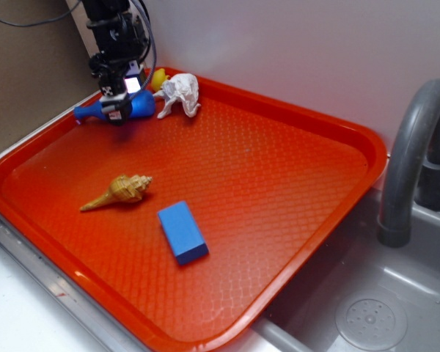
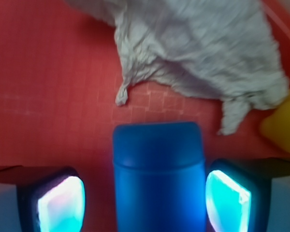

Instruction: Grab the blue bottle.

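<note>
The blue bottle (image 1: 136, 106) lies on its side at the far left corner of the orange tray (image 1: 279, 161), neck pointing left. My gripper (image 1: 117, 111) is down over the bottle's middle. In the wrist view the bottle's body (image 2: 158, 179) stands between my two glowing pads (image 2: 63, 205), with a gap of tray showing on each side. The jaws are open and straddle the bottle without touching it.
A crumpled white paper figure (image 1: 178, 95) lies just right of the bottle, also in the wrist view (image 2: 198, 48). A yellow toy (image 1: 158, 78) sits behind it. A seashell (image 1: 121, 191) and a flat blue block (image 1: 182, 232) lie nearer. A grey sink and faucet (image 1: 411, 161) are on the right.
</note>
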Motion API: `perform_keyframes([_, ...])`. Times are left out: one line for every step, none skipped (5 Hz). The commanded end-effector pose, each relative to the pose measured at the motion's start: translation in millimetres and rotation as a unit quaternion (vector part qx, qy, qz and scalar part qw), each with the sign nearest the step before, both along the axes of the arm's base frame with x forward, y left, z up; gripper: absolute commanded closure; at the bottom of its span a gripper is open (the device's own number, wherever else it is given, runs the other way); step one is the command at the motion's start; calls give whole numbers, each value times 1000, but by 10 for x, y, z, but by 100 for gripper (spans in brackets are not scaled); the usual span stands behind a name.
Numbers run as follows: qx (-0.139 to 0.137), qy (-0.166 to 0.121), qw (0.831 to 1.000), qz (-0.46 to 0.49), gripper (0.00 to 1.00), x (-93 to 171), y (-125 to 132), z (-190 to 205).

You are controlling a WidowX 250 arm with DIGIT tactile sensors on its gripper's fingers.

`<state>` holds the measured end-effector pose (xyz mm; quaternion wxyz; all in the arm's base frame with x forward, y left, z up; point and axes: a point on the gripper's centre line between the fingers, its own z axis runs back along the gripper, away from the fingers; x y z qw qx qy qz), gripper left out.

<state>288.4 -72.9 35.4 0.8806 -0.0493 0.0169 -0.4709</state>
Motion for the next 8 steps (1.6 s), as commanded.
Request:
perform_keyframes([27,6,1000,5,100,-38,-167,-98])
perform_keyframes([42,10,999,8,100,-36,-186,-101])
perform_keyframes([64,9,998,15,100,-97,-264,-24])
perform_keyframes([96,-7,990,107,100,-280,-461,299])
perform_keyframes([61,-11,971,231,100,-537,-693,721])
perform_keyframes([37,9,950,310,100,-699,-915,951])
perform_keyframes([9,32,915,402,100,-867,-1053,1332])
perform_keyframes([-10,-1,891,453,100,-962,-972,1702])
